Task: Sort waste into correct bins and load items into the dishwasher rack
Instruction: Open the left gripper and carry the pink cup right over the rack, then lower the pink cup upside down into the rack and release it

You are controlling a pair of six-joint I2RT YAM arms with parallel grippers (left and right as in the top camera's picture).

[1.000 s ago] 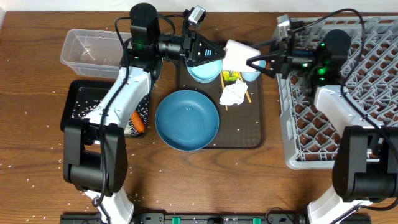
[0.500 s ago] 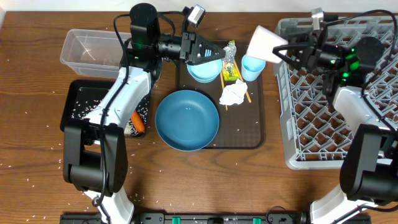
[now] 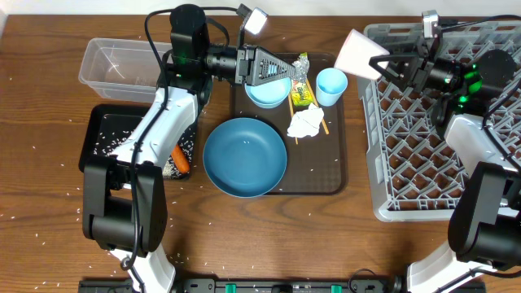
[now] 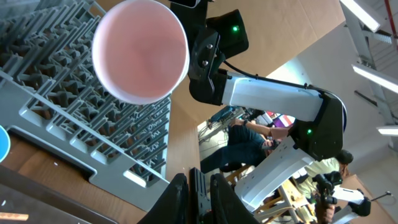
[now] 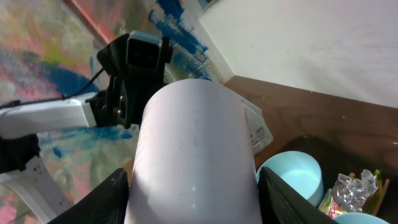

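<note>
My right gripper (image 3: 384, 65) is shut on the pink cup (image 3: 358, 52), held on its side in the air at the back left corner of the grey dishwasher rack (image 3: 440, 130). In the right wrist view the pink cup (image 5: 196, 143) fills the gap between both fingers (image 5: 111, 200). My left gripper (image 3: 285, 70) is shut and empty, hovering above the small light-blue bowl (image 3: 267, 94). The light-blue cup (image 3: 330, 85), foil wrapper (image 3: 302, 89), tissue (image 3: 306, 121), chopsticks (image 3: 324, 124) and large blue bowl (image 3: 244, 156) rest on the brown tray (image 3: 330, 175).
The clear tub (image 3: 118, 65) stands at the back left. In front of it the black tray (image 3: 110, 138) holds loose rice, the carrot (image 3: 181, 159) and a brown lump (image 3: 169, 169). Rice grains are scattered over the wooden table.
My right gripper has carried the pink cup from above the brown tray to the right, up to the rack's back left corner. The left arm has hardly moved.
</note>
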